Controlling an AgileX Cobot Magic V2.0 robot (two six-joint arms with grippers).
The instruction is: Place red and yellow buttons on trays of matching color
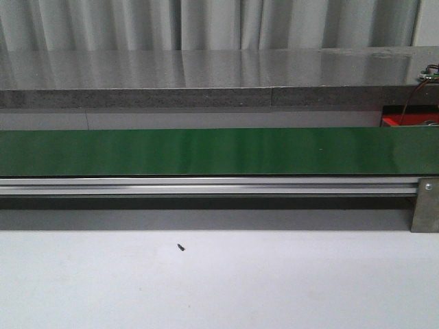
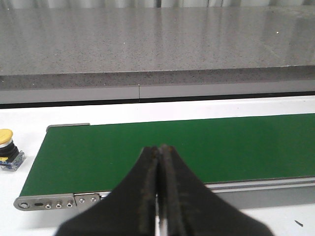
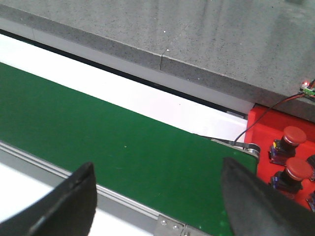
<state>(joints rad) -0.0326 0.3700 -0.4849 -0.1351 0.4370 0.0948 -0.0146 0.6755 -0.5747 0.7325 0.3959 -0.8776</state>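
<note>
Beside the green conveyor belt (image 2: pixel 177 147), a yellow button (image 2: pixel 9 147) sits off one end; red buttons (image 3: pixel 290 152), perhaps three, fill the red tray (image 3: pixel 261 125) at the other. Left gripper (image 2: pixel 158 196) pressed closed, empty; right gripper (image 3: pixel 157 196) wide.

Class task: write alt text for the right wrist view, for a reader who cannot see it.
An open right pincer, holding nothing, hangs over a bare green conveyor belt. At the belt's end sits a red tray holding two red buttons. Beyond the belt runs a white strip, then a grey speckled counter.
</note>
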